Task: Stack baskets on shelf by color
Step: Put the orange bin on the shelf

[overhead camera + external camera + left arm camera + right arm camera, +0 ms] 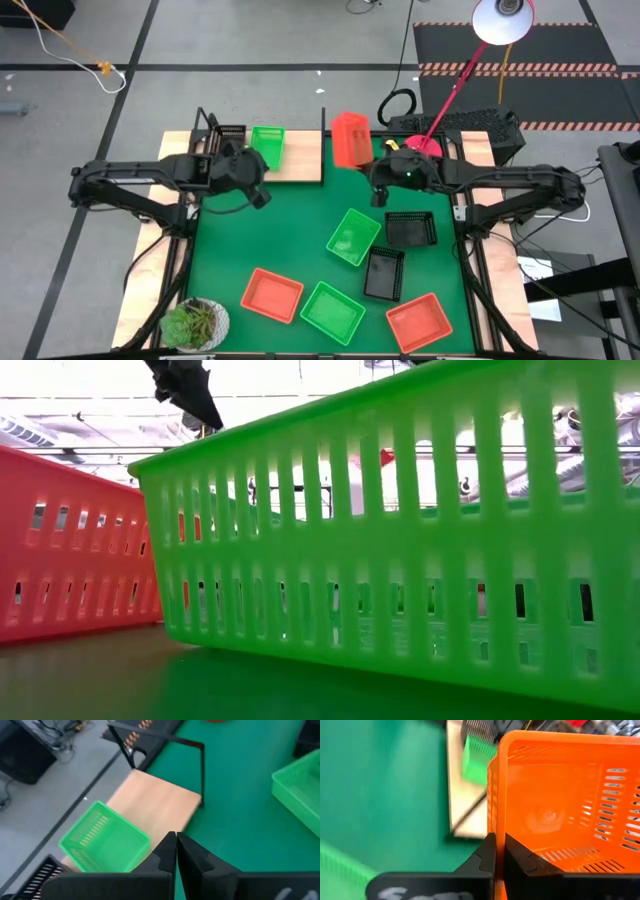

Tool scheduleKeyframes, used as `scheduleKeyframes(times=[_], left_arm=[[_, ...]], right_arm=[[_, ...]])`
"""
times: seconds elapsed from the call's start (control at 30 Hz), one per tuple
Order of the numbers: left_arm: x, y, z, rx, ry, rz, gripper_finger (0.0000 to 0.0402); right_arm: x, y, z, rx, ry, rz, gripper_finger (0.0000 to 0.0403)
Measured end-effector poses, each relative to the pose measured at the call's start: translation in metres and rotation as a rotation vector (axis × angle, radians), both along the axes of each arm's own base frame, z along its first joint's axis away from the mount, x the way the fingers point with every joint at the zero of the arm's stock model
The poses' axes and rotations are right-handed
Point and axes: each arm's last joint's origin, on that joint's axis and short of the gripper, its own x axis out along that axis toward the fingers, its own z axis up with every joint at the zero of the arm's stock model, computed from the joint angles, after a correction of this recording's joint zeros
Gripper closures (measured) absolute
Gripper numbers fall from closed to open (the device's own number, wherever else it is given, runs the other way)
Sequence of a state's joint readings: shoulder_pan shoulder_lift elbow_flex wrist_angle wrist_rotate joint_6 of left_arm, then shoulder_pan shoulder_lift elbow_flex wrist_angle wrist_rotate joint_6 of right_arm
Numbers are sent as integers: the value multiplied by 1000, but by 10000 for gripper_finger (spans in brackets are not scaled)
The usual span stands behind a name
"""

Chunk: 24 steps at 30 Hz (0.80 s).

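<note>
My right gripper [370,168] is shut on a red-orange basket [350,138] and holds it in the air just past the right end of the light-wood shelf [300,160]. On the shelf's board sit a green basket [268,145] and a black basket [228,135], each on its bottom. My left gripper [260,192] hovers at the shelf's near edge, shut and holding nothing [176,845]. Several more green, black and red-orange baskets lie on the green mat [290,230]. My right gripper pinches one side wall of the red-orange basket at its rim [496,827] between its two fingers, one finger on the inner face and one on the outer. The basket is lifted clear and tipped, its open side turned toward the wrist.
On the mat lie a green basket [353,236], two black ones [411,229] [384,273], a red one [272,295], a green one [333,312] and a red one [419,322]. A potted plant [195,322] stands at the near left, a red lamp base [425,145] at the far right.
</note>
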<state>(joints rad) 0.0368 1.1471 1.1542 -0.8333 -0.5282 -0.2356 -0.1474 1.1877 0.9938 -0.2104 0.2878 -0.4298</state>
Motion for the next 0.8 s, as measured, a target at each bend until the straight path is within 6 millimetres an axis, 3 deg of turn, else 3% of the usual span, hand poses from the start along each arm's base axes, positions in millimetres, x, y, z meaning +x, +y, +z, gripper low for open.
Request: scheduleKeyframes(times=[0.13, 0.27, 0.57, 0.8], left_arm=[[-8, 0, 7, 30, -23, 7, 385], [-11, 0, 10, 45, -32, 1, 385], [-10, 1, 10, 69, -15, -23, 385], [-14, 0, 6, 44, 21, -1, 385]], right_arm=[[24, 2, 14, 54, -150, -14, 398], [59, 0, 18, 55, -178, -6, 398], [143, -16, 22, 67, -87, -21, 398], [178, -48, 8, 111, 28, -77, 395]])
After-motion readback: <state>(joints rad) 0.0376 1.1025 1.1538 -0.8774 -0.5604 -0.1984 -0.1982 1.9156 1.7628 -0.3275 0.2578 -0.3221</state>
